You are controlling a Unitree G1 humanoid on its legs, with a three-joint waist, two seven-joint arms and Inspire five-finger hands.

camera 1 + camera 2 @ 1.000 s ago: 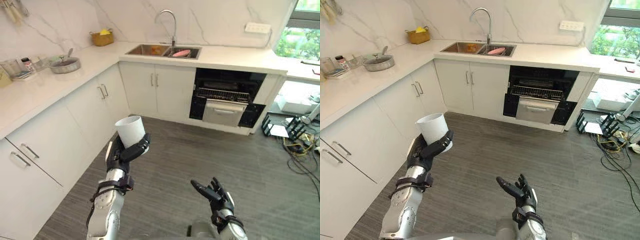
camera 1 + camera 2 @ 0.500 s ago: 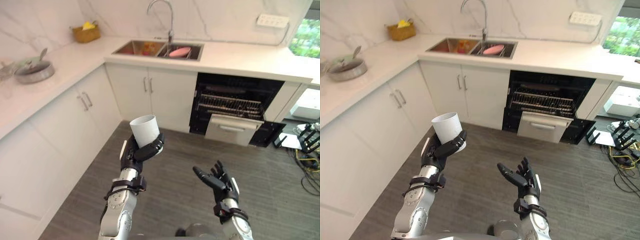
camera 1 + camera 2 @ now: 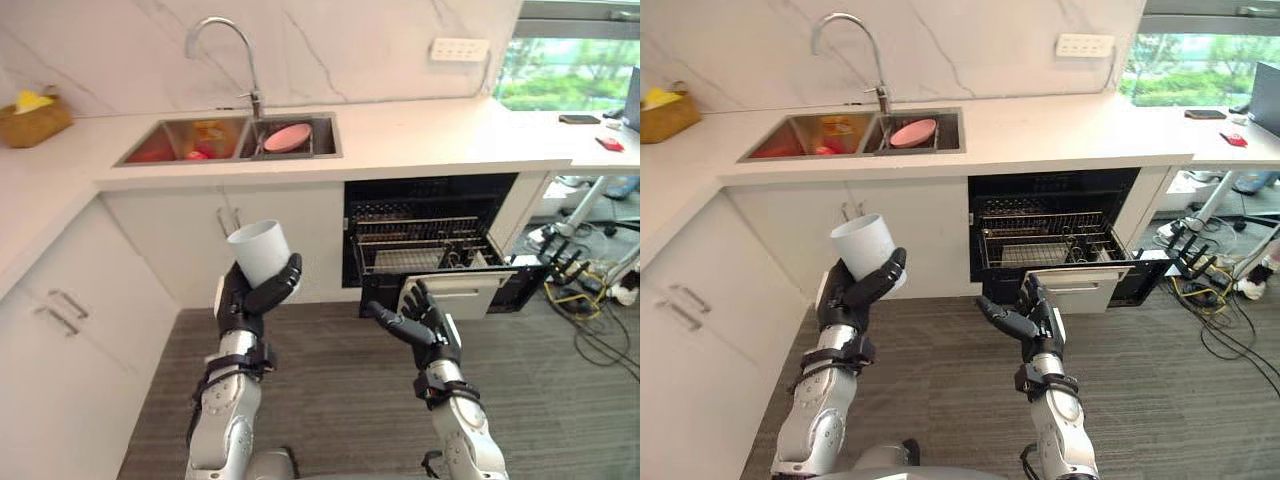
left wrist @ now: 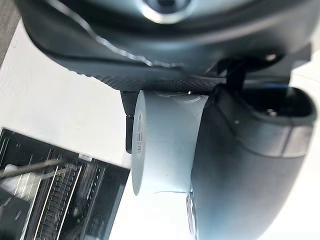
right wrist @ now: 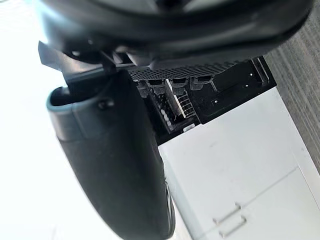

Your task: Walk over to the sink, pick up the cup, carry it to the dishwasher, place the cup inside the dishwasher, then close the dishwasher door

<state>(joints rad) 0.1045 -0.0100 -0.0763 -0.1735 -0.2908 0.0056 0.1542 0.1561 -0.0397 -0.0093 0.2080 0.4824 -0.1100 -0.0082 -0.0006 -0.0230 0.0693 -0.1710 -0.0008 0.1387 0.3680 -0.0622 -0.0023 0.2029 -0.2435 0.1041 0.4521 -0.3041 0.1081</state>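
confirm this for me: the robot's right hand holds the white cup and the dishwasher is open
No: the left hand holds the white cup, clear in the left eye view. The right hand is open and empty. The dishwasher is indeed open.

Kitchen: sink (image 3: 228, 140), dishwasher (image 3: 430, 240), white cabinets (image 3: 60, 330).

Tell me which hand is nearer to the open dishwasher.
Right. The right hand is open just in front of the dishwasher. The left hand, curled round the white cup, is off to the left, before the sink cabinet.
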